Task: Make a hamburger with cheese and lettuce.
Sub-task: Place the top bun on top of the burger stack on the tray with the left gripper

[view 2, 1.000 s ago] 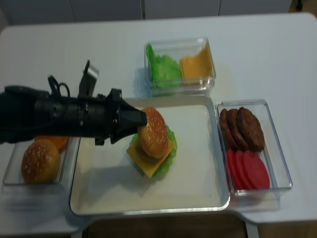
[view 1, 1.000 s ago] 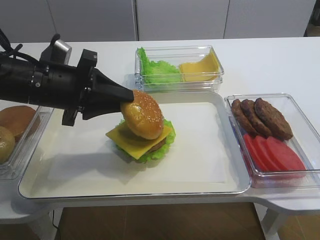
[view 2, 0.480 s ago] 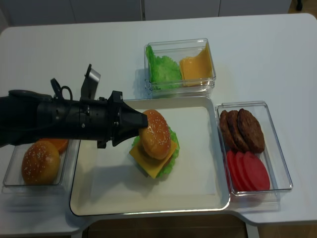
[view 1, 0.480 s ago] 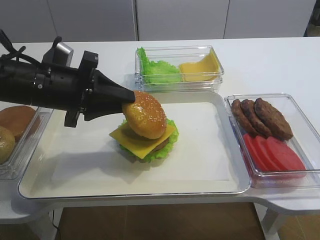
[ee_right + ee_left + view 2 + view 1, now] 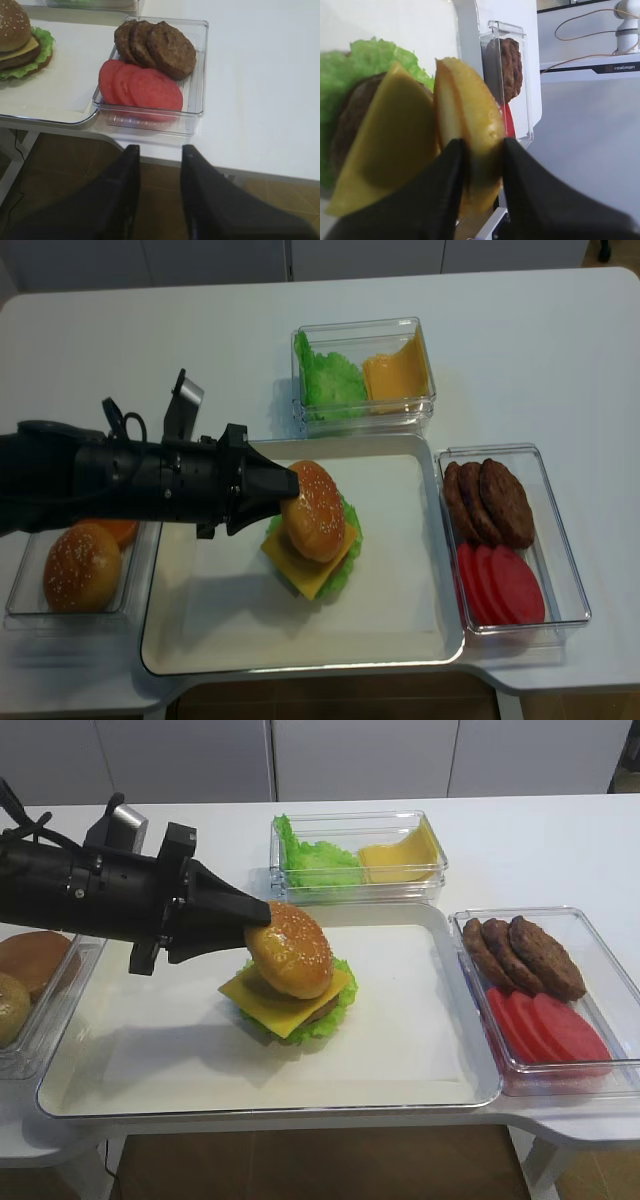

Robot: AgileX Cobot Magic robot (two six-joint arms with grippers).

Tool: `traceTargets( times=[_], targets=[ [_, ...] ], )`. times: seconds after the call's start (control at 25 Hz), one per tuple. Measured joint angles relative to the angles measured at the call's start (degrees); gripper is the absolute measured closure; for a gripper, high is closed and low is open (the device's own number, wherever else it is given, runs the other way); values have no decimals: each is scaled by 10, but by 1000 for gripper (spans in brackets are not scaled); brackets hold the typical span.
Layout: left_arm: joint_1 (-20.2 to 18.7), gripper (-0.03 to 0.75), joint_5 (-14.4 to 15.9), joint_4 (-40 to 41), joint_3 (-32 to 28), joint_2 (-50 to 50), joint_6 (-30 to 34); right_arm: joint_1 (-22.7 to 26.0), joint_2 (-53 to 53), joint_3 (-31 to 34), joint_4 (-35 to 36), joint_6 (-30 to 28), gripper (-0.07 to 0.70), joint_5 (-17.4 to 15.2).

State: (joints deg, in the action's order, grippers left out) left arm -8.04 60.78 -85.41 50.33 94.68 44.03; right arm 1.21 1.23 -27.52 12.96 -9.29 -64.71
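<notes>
The hamburger [image 5: 290, 995] sits mid-tray: ruffled green lettuce [image 5: 333, 1010], brown patty [image 5: 318, 1011] and a square yellow cheese slice [image 5: 262, 1000]. My left gripper [image 5: 256, 920] is shut on the sesame bun top [image 5: 290, 948] and holds it tilted against the stack's left top. In the left wrist view the gripper [image 5: 480, 155] pinches the bun's edge [image 5: 470, 125] beside the cheese [image 5: 390, 140] and lettuce [image 5: 355, 65]. My right gripper [image 5: 159, 152] is open and empty, hanging off the table's front edge. The stack shows at the far left of its view [image 5: 20, 45].
The white tray [image 5: 420, 1050] holds the stack. A clear box behind holds loose lettuce [image 5: 315, 860] and cheese slices [image 5: 400, 855]. A box at the right holds patties [image 5: 525, 955] and tomato slices [image 5: 550, 1025]. Spare buns [image 5: 80, 565] lie in a box at the left.
The left gripper has carried the bun top slightly right over the stack and then stayed still. The stack has shifted a little right. The right arm has not moved.
</notes>
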Motion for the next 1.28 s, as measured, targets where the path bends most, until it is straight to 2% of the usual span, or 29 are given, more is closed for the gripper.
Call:
traceTargets(
  times=[0.2,0.4,1.08,1.28],
  targets=[
    [0,439,1,4,0,0,0,0,0,0,0,0,416,0],
    [0,404,3,10,0,0,0,0,0,0,0,0,416,0],
    [0,380,10,57,0,3,-14,0,0,0,0,-1,416,0],
    [0,380,0,77,0,3,-28,0,0,0,0,-1,416,0]
  ],
)
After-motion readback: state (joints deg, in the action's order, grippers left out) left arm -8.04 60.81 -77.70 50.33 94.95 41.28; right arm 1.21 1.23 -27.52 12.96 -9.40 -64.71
